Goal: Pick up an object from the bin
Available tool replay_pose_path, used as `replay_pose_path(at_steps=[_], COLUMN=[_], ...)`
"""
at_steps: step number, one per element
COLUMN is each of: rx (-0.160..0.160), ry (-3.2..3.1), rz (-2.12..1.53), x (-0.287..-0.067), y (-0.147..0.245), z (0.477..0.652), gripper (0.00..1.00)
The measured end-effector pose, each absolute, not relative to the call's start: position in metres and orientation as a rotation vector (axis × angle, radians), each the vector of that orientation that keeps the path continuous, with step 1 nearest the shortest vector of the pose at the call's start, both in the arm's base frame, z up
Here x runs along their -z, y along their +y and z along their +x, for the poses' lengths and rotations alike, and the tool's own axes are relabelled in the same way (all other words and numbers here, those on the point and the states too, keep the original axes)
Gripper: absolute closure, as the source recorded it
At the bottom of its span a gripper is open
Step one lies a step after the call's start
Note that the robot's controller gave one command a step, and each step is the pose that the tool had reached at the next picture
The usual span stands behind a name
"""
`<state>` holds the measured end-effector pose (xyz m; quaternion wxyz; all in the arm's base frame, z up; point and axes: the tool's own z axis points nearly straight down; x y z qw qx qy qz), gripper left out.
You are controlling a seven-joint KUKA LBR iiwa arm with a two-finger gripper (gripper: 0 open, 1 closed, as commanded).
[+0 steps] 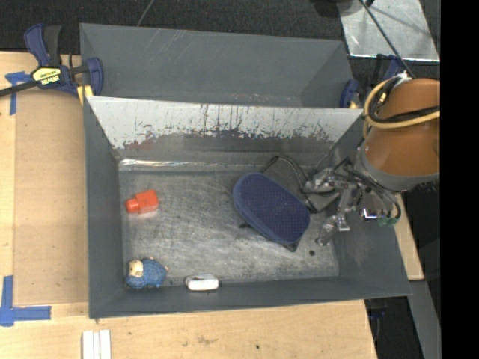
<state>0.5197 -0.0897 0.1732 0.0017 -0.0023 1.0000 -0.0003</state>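
- A dark blue oval soft case (271, 209) lies flat and slantwise, right of centre on the floor of the bin (105, 223).
- The gripper (329, 229) hangs just beside the case's right end; whether it is wide or narrow, I cannot tell.
- An orange block (142, 203) lies well apart, at the left.

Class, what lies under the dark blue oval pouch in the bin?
Grey bin floor shows around the dark blue oval pouch; anything beneath it is covered. The claw stands beside its right end.
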Motion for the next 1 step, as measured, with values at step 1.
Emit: replay_pose_path(at_steps=[1], rx=[0.008], ry=[3.116], rz=[-0.24], x=[-0.074], y=[-0.0166], z=[0.5442], gripper=[0.0])
